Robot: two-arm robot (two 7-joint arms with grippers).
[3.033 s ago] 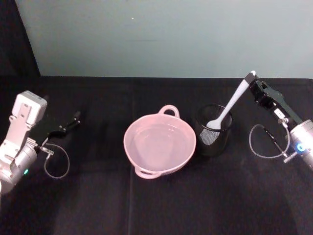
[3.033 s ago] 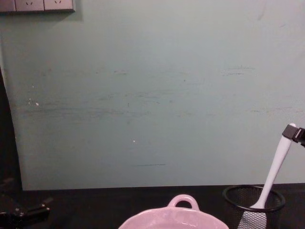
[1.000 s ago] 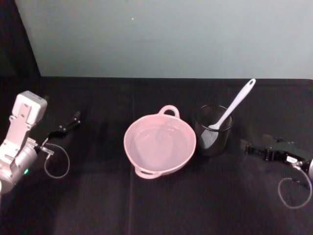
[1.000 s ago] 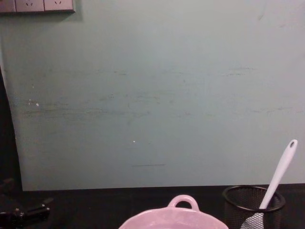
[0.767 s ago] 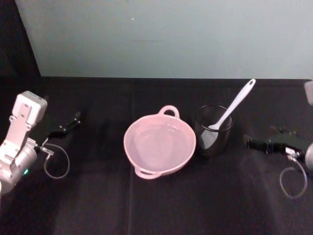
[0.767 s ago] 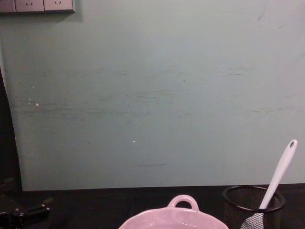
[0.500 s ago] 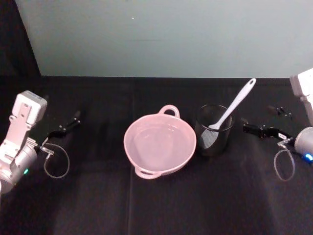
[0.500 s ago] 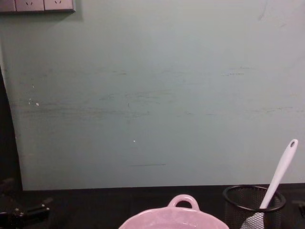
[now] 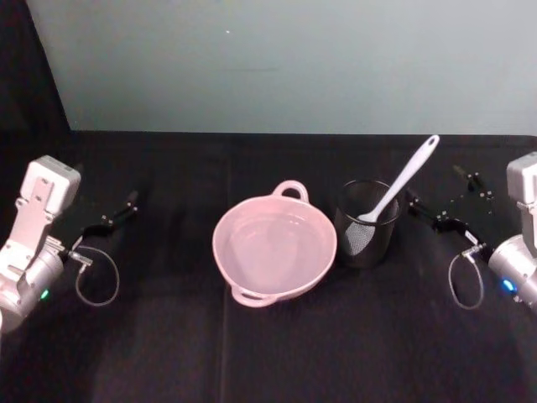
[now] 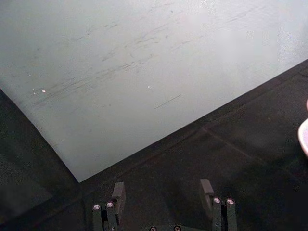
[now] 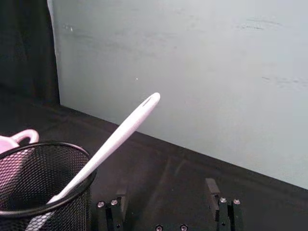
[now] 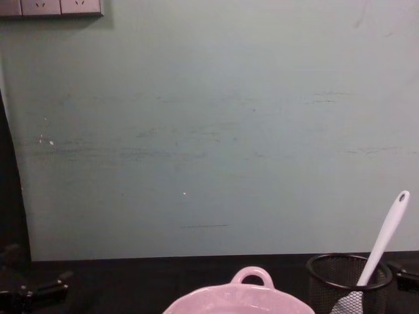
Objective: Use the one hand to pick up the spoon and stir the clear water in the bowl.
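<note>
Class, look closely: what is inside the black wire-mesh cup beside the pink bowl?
The white spoon stands tilted in the mesh cup, blade down, its handle leaning out over the rim. The blade shows faintly through the mesh; the cup's floor beneath it cannot be seen.

Wide pale pink ceramic bowl [image 9: 274, 248] sits at the middle of the black tabletop [image 9: 277, 361], one loop handle toward the rear edge, the other toward the front edge; clear water [image 9: 273, 243] lies in it. Black wire-mesh cup [image 9: 366, 223] stands just right of the bowl, close beside its rim; long slim white plastic spoon [image 9: 398, 185] stands in the cup, blade down, handle leaning up toward the right rear. Long black two-finger right gripper [image 9: 445, 206] lies right of the cup, fingers spread, tips near the cup but apart from it and the spoon. Idle black left gripper [image 9: 113, 216] rests near the left edge, well apart from the bowl.
</note>
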